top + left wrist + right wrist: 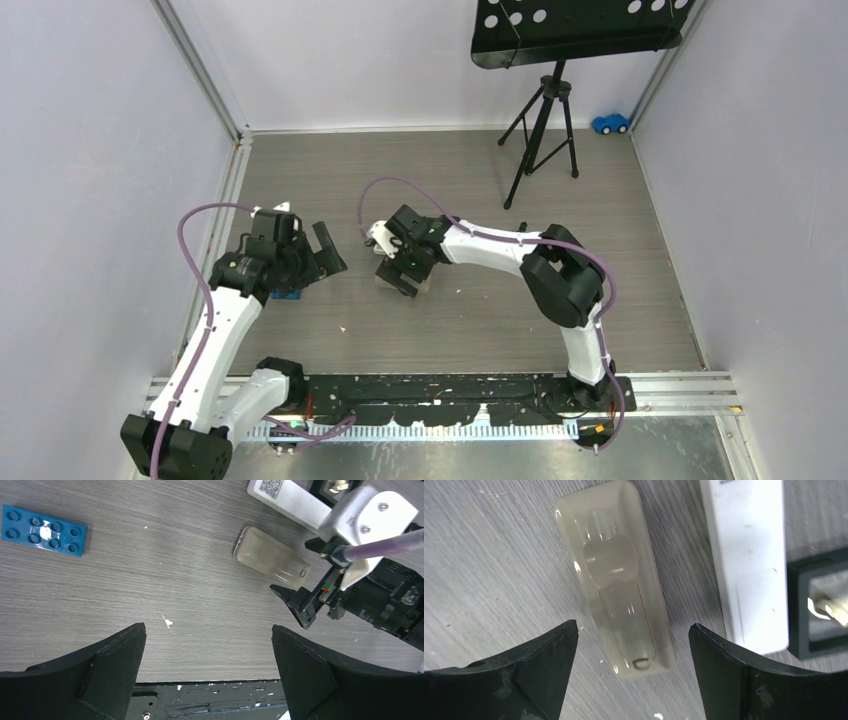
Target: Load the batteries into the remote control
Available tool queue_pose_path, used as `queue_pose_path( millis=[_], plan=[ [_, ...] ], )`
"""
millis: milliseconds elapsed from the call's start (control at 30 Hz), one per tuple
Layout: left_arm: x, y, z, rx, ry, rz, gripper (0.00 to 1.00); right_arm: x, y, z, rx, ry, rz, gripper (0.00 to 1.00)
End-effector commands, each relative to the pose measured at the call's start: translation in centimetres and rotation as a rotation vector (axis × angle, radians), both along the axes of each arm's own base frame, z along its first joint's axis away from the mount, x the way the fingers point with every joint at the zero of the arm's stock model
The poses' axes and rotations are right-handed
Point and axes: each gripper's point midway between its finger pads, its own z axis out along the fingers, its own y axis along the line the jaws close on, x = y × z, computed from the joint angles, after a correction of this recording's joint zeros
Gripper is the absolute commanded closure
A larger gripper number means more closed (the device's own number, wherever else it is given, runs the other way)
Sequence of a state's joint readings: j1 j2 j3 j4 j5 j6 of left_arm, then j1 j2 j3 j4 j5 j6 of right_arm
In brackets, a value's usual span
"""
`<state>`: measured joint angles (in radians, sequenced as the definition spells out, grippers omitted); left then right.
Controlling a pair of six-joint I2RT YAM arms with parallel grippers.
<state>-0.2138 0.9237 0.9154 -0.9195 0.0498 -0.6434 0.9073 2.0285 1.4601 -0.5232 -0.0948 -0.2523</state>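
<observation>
The remote control (616,575) lies back up on the table, beige, its battery cover shut; it also shows in the left wrist view (272,557). My right gripper (633,640) is open, with its fingers on either side of the remote's near end and not touching it; it is mid-table in the top view (400,275). My left gripper (208,645) is open and empty, off to the left (325,250) over bare table. No batteries show clearly.
A white remote (749,565) lies just behind the beige one. Beside it is a black open box (819,605) with a small pale item inside. A blue brick plate (44,530) lies left. A music stand tripod (545,120) and a blue toy car (610,123) stand at the back.
</observation>
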Motion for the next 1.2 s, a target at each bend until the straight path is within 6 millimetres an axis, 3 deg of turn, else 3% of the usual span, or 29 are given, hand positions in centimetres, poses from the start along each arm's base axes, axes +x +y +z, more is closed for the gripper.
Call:
queue_pose_path(
  millis=[0,100,200,367,467,533,733,800,900,1167],
  plan=[
    [-0.1,0.6,3.9,0.008,-0.116,-0.003,0.0,0.6,0.0,9.2,0.178,-0.101,-0.127,0.13],
    [-0.4,0.8,6.2,0.013,-0.187,-0.015,0.0,0.7,-2.5,14.3,0.273,-0.204,-0.273,0.13],
    [-1.0,1.4,8.6,0.04,-0.245,-0.03,0.0,0.5,-6.6,18.2,0.336,-0.309,-0.463,0.12],
    [-2.4,3.2,11.6,0.113,-0.326,-0.007,0.0,-1.7,-16.7,25.1,0.461,-0.482,-0.818,0.12],
    [-3.5,4.1,13.6,0.133,-0.395,0.007,0.0,-4.3,-24.4,29.4,0.574,-0.604,-1.042,0.11],
    [-4.3,4.5,15.0,0.142,-0.441,0.013,0.0,-7.1,-29.6,32.2,0.711,-0.65,-1.156,0.11],
    [-6.9,5.8,18.8,0.185,-0.583,0.008,0.0,-13.0,-39.2,35.9,0.935,-0.719,-1.295,0.11],
    [-7.8,6.2,19.7,0.204,-0.62,0.005,0.0,-14.1,-40.9,36.3,0.937,-0.726,-1.321,0.11],
    [-8.7,6.5,20.6,0.21,-0.663,-0.001,0.0,-14.7,-41.9,37.0,0.941,-0.734,-1.33,0.1],
    [-9.8,6.3,20.8,0.188,-0.7,-0.015,0.0,-14.3,-40.9,36.8,0.893,-0.718,-1.299,0.1]
  ],
)
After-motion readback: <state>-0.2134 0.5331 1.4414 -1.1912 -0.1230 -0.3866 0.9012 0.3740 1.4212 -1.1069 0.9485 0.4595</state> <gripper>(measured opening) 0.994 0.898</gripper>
